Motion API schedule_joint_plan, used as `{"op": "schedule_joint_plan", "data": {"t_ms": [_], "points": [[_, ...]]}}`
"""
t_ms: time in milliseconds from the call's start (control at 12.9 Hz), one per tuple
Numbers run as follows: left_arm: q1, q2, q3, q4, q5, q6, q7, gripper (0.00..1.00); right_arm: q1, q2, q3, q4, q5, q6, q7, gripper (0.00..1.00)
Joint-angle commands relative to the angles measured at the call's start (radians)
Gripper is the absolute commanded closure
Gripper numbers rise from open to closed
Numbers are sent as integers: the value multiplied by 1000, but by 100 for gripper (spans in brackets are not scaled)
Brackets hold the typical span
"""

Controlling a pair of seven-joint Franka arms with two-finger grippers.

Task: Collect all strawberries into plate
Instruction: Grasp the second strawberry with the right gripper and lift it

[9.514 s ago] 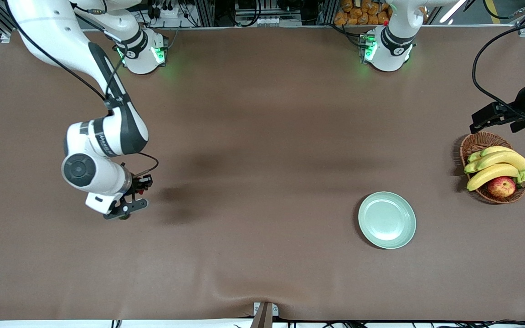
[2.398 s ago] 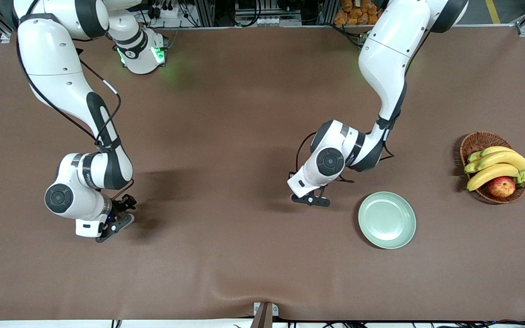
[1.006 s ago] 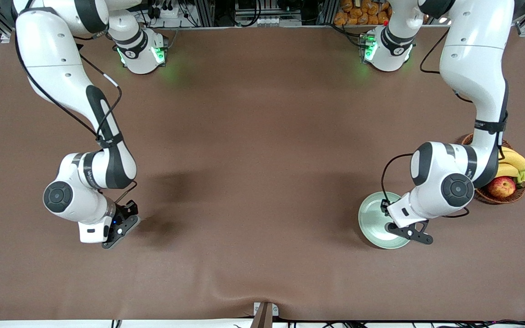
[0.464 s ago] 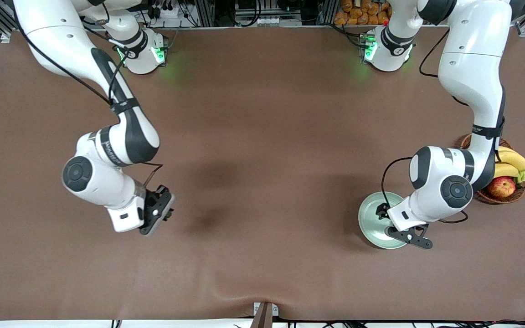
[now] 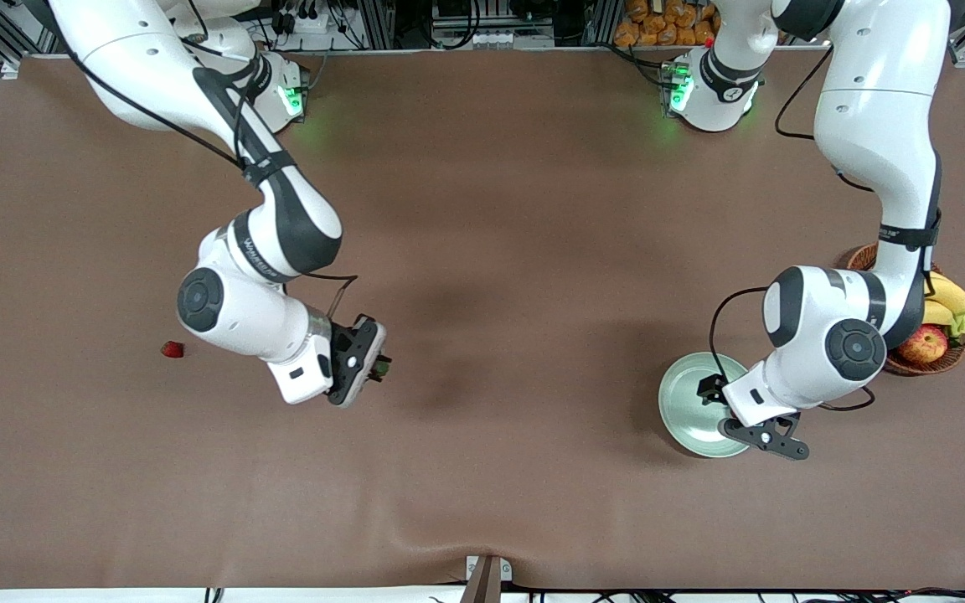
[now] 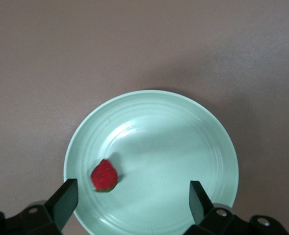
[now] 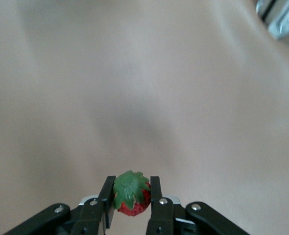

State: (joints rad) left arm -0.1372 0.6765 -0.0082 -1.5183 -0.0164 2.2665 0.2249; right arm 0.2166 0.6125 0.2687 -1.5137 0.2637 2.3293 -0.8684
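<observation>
Over the brown table (image 5: 482, 209) our right gripper (image 7: 130, 208) pinched a strawberry (image 7: 132, 193), best carried level to the plate (image 6: 152, 161); our left gripper (image 6: 130, 200) hung open there.

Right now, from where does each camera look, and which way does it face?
Front view: high across the table, facing both arms, bases at top.
Left wrist view: looks down on the plate holding a strawberry; open left end effector shows.
Right wrist view: right end effector gripping another strawberry.
Front and left wrist share the plate.

High front camera faces both arms; wrist cameras look down close.
</observation>
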Motion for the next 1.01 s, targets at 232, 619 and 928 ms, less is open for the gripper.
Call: {"op": "schedule_joint_plan", "data": {"t_ms": [232,619,928], "points": [[-5,-35,-12,-10,-23,-28,-18,0,191,50,4,-5,32,226,72,92],[-10,-54,-30,-8,-22,-56,-75,0,352,159,-6,-2,23,498,195,92],[-39,-61,-39,-8,-22,-74,-157,0,351,219,-9,1,19,556,192,92]]}}
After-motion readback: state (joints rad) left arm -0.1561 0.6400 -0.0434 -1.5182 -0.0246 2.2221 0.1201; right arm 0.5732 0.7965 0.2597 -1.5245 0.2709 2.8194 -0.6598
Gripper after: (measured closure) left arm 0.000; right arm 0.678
